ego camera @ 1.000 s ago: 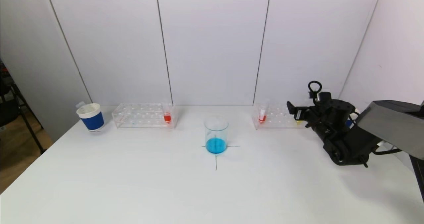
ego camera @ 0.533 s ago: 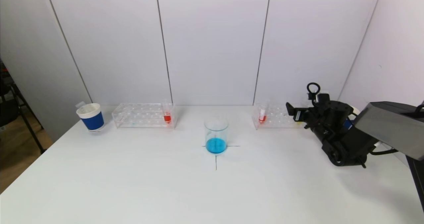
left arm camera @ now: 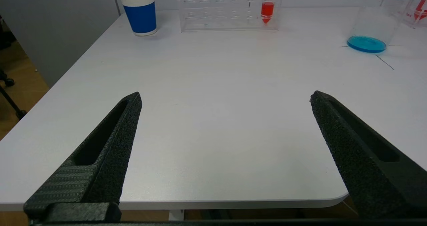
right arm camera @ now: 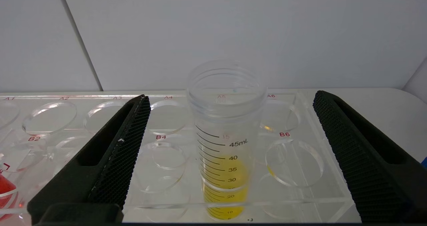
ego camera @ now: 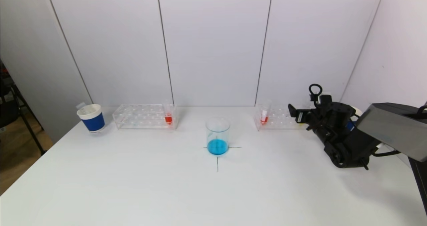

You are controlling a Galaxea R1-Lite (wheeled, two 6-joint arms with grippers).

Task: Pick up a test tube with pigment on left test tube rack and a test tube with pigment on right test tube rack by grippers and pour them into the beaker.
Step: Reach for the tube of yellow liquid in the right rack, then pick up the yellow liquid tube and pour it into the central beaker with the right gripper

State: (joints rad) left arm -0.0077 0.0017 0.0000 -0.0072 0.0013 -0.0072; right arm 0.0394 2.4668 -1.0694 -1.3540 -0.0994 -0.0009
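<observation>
White worktop carries two clear racks either side of the beaker. Right gripper, fingers spread wide, straddles the yellow-pigment tube standing in the right rack without touching it. Left gripper hangs released over the worktop's near edge, well apart from the left rack with its red tube.
</observation>
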